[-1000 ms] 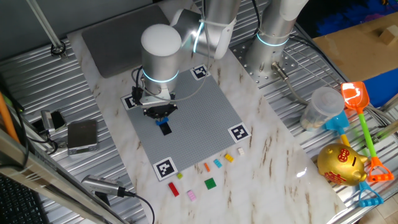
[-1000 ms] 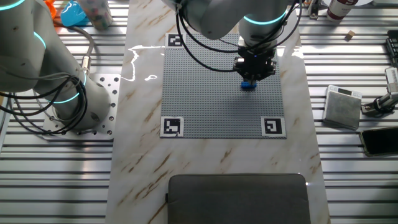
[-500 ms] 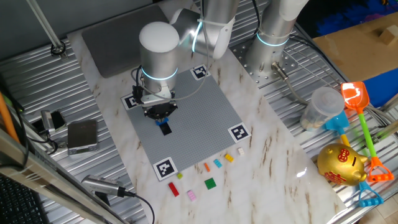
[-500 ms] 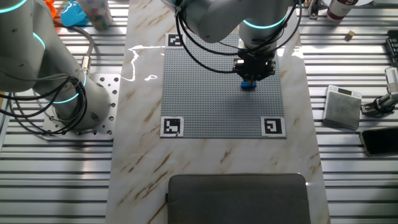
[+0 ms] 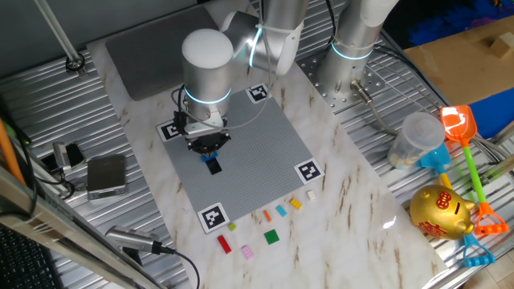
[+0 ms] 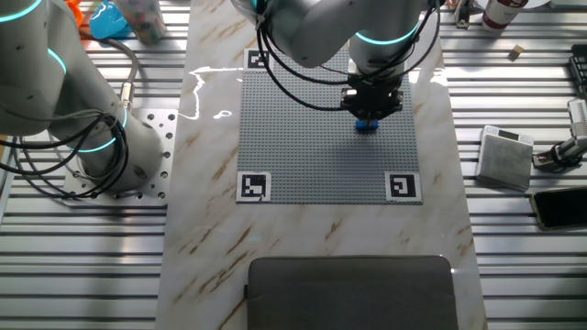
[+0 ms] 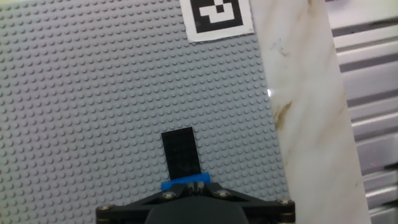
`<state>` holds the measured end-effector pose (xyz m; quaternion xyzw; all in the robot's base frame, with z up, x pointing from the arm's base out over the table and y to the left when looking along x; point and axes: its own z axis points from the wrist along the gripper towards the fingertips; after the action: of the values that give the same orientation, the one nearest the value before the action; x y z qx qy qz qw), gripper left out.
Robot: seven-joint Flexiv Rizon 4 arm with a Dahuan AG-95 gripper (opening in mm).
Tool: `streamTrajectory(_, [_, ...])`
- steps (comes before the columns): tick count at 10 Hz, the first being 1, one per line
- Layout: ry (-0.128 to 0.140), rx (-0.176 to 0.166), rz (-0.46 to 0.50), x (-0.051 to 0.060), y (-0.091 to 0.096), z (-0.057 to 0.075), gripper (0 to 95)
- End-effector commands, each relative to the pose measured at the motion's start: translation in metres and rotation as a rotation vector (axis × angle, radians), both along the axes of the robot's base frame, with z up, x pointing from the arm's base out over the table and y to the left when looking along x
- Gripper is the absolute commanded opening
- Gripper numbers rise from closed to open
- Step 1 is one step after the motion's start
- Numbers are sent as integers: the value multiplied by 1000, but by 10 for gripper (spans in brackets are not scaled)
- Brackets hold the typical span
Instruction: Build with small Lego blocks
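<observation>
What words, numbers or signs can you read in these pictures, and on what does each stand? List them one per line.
No words or numbers can be read.
Black-and-white square code markers: at the corners of the grey baseplate; patterns, not text.
Red character on the gold piggy bank: too small and blurred to read.
Bottle label at the table edge: too blurred to read.

A small black rectangular plastic brick [image 7: 181, 154] lies flat on the studded grey plate, a small blue plastic brick [image 7: 186, 184] touching its near end — while tiny red [image 5: 224, 246], pink [image 5: 247, 252], green [image 5: 271, 236], orange [image 5: 267, 216], light-blue [image 5: 281, 211] and yellow [image 5: 295, 204] bricks lie scattered on the marble beside that plate.
</observation>
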<state>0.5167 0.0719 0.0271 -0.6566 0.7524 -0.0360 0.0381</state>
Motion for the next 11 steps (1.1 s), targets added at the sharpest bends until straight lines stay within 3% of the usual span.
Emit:
streamTrajectory(1, [-2,1,2,1,0,-1,0])
streamTrajectory(11, [-7,2,38,2,-1,-4,0])
